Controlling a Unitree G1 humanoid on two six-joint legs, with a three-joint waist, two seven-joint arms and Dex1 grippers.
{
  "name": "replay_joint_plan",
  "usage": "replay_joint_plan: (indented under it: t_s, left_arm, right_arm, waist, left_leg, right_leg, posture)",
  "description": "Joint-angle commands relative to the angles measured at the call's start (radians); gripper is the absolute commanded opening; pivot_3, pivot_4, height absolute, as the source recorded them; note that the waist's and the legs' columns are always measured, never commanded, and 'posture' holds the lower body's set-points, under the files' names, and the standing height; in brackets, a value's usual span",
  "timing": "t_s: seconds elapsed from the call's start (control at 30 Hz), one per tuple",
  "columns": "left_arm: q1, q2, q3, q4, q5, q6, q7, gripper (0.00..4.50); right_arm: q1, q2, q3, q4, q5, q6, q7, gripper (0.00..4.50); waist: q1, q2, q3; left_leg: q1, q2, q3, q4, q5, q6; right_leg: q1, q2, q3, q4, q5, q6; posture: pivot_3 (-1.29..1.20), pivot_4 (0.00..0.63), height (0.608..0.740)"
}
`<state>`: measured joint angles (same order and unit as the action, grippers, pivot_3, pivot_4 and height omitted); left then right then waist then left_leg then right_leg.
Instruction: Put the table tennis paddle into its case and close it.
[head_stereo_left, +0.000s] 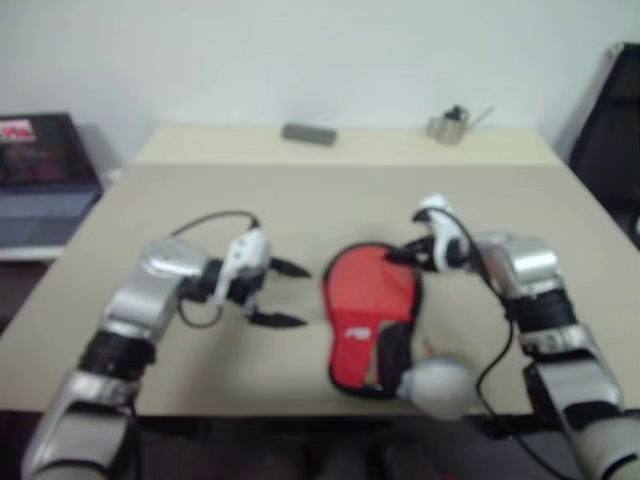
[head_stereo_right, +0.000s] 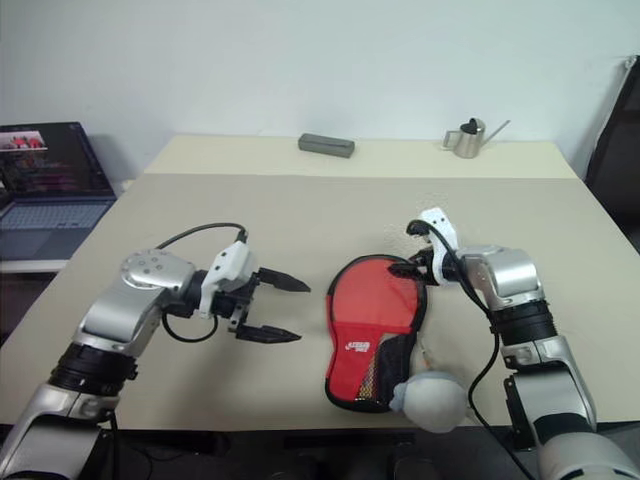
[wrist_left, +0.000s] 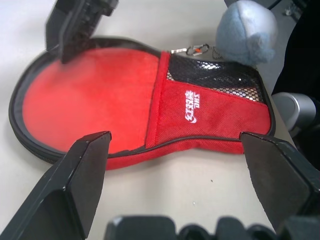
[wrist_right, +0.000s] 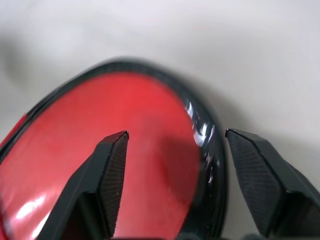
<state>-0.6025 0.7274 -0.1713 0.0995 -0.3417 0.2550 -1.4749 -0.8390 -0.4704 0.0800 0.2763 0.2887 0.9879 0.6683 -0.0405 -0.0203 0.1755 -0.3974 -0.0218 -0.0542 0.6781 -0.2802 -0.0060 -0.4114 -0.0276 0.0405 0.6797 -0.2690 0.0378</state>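
Now our right gripper (head_stereo_right: 408, 266) sits at the far rim of the case (head_stereo_right: 372, 325), its black fingers (wrist_right: 112, 165) parted and straddling the black zip edge with nothing clamped between them. Our left gripper (head_stereo_right: 280, 308) hangs just beside the case on its other side, fingers (wrist_left: 82, 170) spread wide and empty.

The case lies flat near the front edge of the table (head_stereo_right: 300, 215), round end pointing toward the far edge, narrow end almost at the front edge beside a grey soft ball (head_stereo_right: 430, 400). It looks shut around its round end. We cannot make out the table tennis paddle itself; we judge it is inside, since the cover lies full and flat.

We judge the closing is nearly done. To finish well, we should steady the case with the left fingers while the right finds the zip pull, then draw it along the trim without lifting the cover. A small metal clip (wrist_left: 192, 49) shows by the mesh pocket (wrist_left: 215, 77).

White characters are printed on the red panel, too small to read with confidence.
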Motion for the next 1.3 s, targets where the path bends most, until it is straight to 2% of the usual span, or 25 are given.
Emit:
replay_joint_plan:
  t_s: [0.03,0.13,0.37,0.57,0.8,1.1,1.2,1.23,1.3]
  left_arm:
    - [-0.063,-0.032,-0.007,0.040,0.015,-0.017,0.007,4.50]
    - [-0.109,-0.076,-0.021,0.093,0.035,-0.045,0.007,4.50]
    - [-0.267,-0.234,-0.096,0.303,0.101,-0.179,-0.046,4.50]
    - [-0.399,-0.340,-0.142,0.575,0.181,-0.340,-0.090,4.50]
    - [-0.495,-0.428,-0.160,0.838,0.274,-0.516,-0.080,4.50]
    - [-0.504,-0.505,-0.151,0.943,0.320,-0.606,-0.089,4.50]
    - [-0.499,-0.511,-0.147,0.944,0.324,-0.613,-0.093,4.50]
    - [-0.497,-0.512,-0.147,0.943,0.325,-0.615,-0.094,4.50]
    - [-0.489,-0.511,-0.146,0.940,0.325,-0.614,-0.093,4.50]
  right_arm:
    - [-0.019,-0.104,-0.091,-0.127,0.025,-0.024,0.033,3.38]
    - [0.041,-0.191,-0.113,-0.268,0.078,0.014,0.101,3.38]
    - [0.239,-0.404,-0.239,-0.626,0.314,0.168,0.275,3.38]
    - [0.425,-0.538,-0.350,-0.794,0.416,0.204,0.313,3.38]
    - [0.587,-0.573,-0.517,-0.923,0.516,0.260,0.277,3.38]
    - [0.765,-0.588,-0.691,-1.070,0.644,0.270,0.277,3.38]
    - [0.811,-0.616,-0.724,-1.122,0.686,0.248,0.315,3.97]
    - [0.829,-0.630,-0.741,-1.138,0.708,0.245,0.337,4.31]
    - [0.889,-0.669,-0.767,-1.173,0.693,0.212,0.396,4.48]
  waist:
    - [0.009,0.001,0.001]
    - [0.016,0.001,0.001]
    - [0.013,0.000,0.002]
    - [0.009,-0.001,0.002]
    - [0.015,-0.003,0.003]
    - [0.018,-0.004,0.004]
    - [0.018,-0.004,0.004]
    - [0.018,-0.004,0.004]
    - [0.020,-0.005,0.005]
  left_leg:
    - [0.000,0.000,0.000,0.000,0.000,0.000]
    - [-0.002,-0.001,0.000,0.000,0.000,0.000]
    - [-0.003,-0.001,0.000,0.000,0.000,0.000]
    - [-0.001,0.000,0.000,0.000,0.000,0.000]
    - [-0.002,0.000,0.000,0.001,0.000,0.001]
    - [-0.001,0.000,0.000,0.001,0.000,0.001]
    - [-0.001,0.000,0.000,0.001,0.000,0.001]
    - [-0.001,0.000,0.000,0.001,0.000,0.001]
    - [-0.001,0.000,0.000,0.001,0.000,0.001]
  right_leg:
    - [0.000,0.000,0.000,0.000,0.000,0.000]
    - [-0.001,0.000,-0.001,0.000,0.000,0.000]
    - [-0.001,0.000,-0.001,-0.002,-0.001,0.001]
    - [0.001,0.004,0.000,-0.002,-0.001,0.002]
    - [0.001,0.005,0.000,-0.002,-0.001,0.002]
    - [0.001,0.005,0.000,-0.002,-0.001,0.002]
    - [0.002,0.005,0.000,-0.001,-0.001,0.002]
    - [0.002,0.005,0.000,-0.001,-0.001,0.002]
    - [0.002,0.005,0.000,-0.001,-0.001,0.002]
  posture:
    - [0.00,0.150,0.740]
    - [0.00,0.150,0.740]
    - [0.00,0.150,0.740]
    - [0.00,0.150,0.740]
    - [0.00,0.150,0.740]
    - [0.00,0.150,0.740]
    - [0.00,0.150,0.740]
    - [0.00,0.150,0.740]
    - [0.00,0.150,0.740]
